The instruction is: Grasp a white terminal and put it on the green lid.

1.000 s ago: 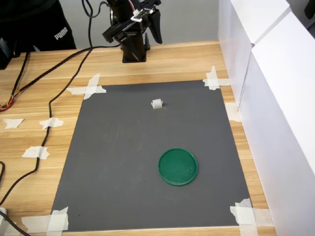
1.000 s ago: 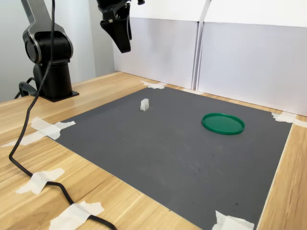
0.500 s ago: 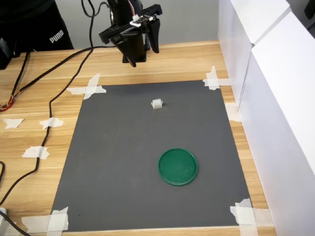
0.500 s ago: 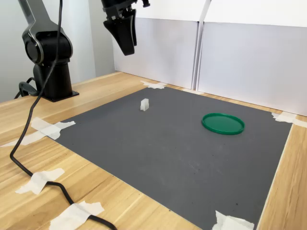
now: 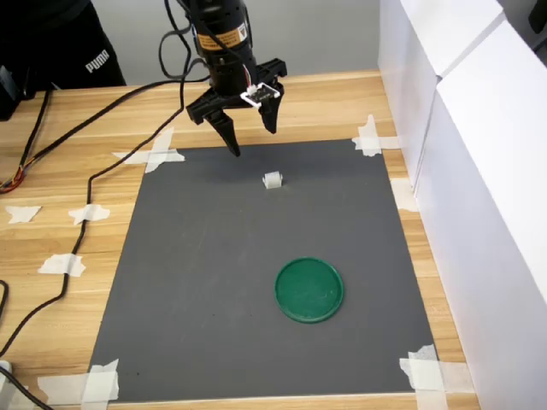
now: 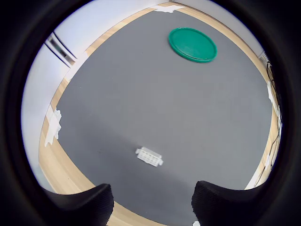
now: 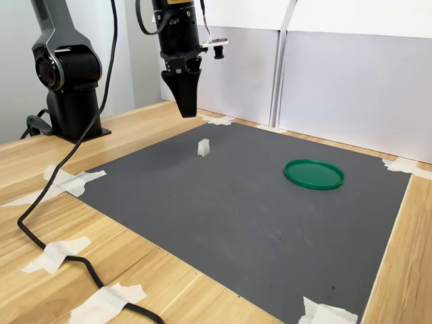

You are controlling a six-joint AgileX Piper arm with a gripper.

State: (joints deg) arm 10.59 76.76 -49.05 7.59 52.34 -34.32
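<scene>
While the arm hangs above the far part of the desk, the scene reads as follows.

Claw: the claw is spread wide and grips nothing; in the first exterior view its two dark fingers point down over the far edge of the grey mat, with a clear gap between them. In the second exterior view the claw shows as one dark wedge tapering downward, well above the mat.

White terminal: the white terminal sits on the mat near its far edge, apart from the claw and lower in the first exterior view. In the wrist view the white terminal lies flat on the grey surface, between and just ahead of the two finger tips, touching neither. In the second exterior view the white terminal looks like a small upright block.

Green lid: the green lid lies flat on the mat, toward the near right corner in the first exterior view, well apart from the terminal.

Mat: white tape holds its corners to the wooden desk.

Cable: a black cable runs across the desk beside the mat's left edge in the first exterior view.

Wall: white panels stand along the desk's right edge in the first exterior view.
</scene>
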